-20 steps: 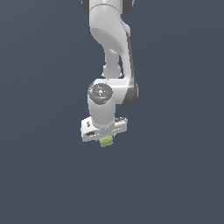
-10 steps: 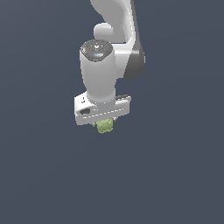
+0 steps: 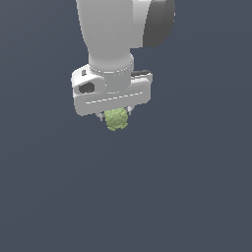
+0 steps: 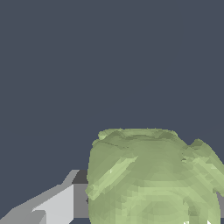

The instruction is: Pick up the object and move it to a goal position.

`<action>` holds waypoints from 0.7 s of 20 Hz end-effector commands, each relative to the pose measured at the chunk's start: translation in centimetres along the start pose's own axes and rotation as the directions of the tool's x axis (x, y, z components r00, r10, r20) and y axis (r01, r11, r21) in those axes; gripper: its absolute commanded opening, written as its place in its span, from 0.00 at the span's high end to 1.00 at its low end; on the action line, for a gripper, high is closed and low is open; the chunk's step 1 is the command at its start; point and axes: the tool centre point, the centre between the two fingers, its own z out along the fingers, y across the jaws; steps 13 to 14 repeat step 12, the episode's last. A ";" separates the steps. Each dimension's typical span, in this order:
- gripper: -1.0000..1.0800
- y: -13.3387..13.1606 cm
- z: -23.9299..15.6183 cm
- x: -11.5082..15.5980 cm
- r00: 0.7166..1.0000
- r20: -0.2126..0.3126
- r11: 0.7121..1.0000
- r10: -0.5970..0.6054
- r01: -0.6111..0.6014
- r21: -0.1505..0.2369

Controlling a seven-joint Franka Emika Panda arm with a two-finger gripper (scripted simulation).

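Object: the pale yellow-green lumpy block (image 3: pixel 117 119) hung just under the white gripper (image 3: pixel 116 114), tucked between its short fingers.
Gripper: I read it as closed on the object; fingers sat tight on either side, with one grey finger (image 4: pixel 57 205) beside the block in the wrist view.
Progress: I judged the pick done and the carry to the goal left; no goal marker showed.
Room: I saw only plain dark background all round, no edges or obstacles, and no table surface I could make out.
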 end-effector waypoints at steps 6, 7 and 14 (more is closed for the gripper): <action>1.00 -0.1 -4.3 -0.3 1.000 0.002 1.000 0.000 0.000 0.001; 1.00 0.0 -4.6 -0.3 1.000 0.001 1.000 0.001 -0.001 0.001; 1.00 0.0 -5.3 -0.3 1.000 0.001 1.000 0.001 -0.001 0.001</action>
